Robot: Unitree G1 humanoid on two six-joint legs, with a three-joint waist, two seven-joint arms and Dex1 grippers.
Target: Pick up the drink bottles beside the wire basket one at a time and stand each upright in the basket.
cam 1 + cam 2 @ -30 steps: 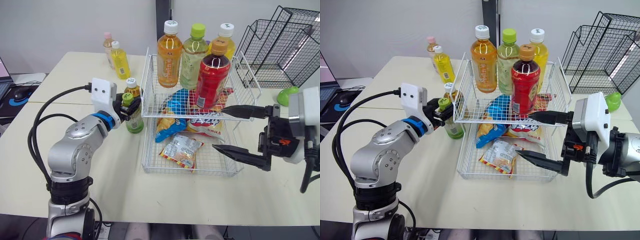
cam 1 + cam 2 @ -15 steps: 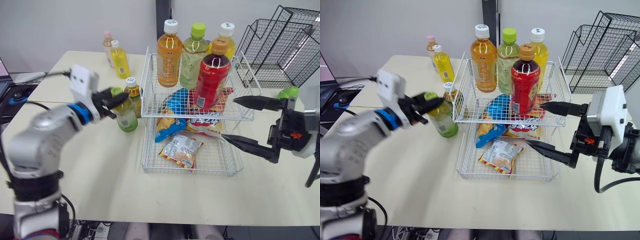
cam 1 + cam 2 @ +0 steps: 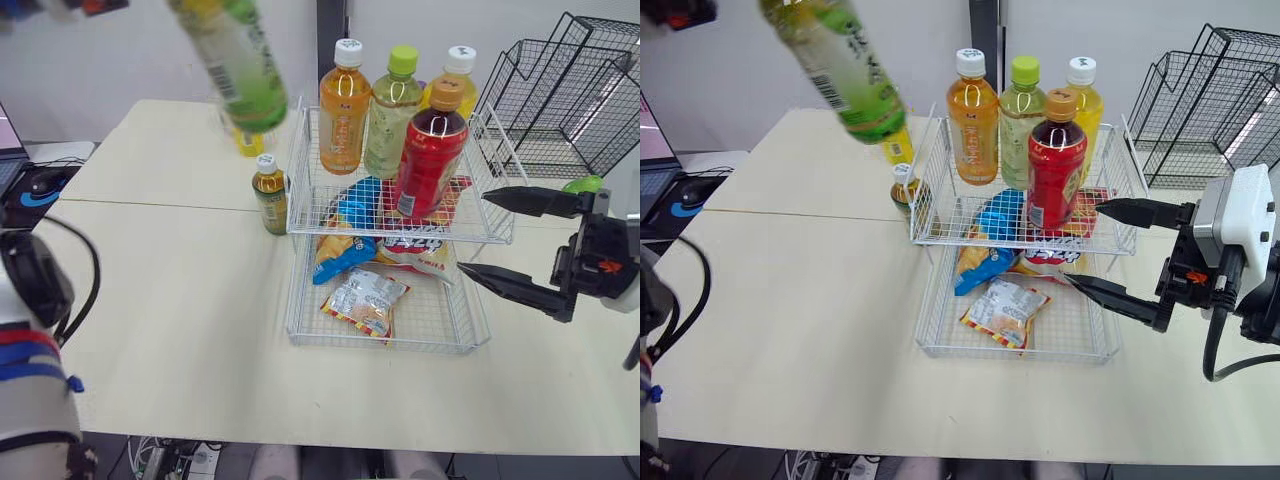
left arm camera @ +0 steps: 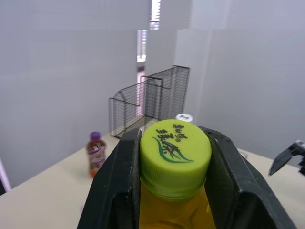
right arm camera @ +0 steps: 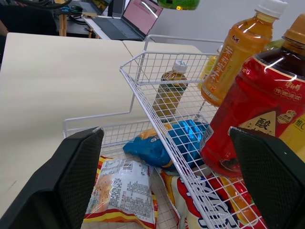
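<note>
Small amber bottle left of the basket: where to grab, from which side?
The small amber bottle stands upright close beside the wire basket, so its right side is blocked. Probably best: pinch the neck under the white cap, coming from the robot's left.

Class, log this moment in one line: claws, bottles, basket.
left claw: shut on green tea bottle, held high, tilted | right claw: open beside wire basket | four bottles upright inside | small amber bottle: outside

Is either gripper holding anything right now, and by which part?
The left gripper holds the green tea bottle at its cap, jaws on either side. The right gripper is open, holding nothing.
</note>
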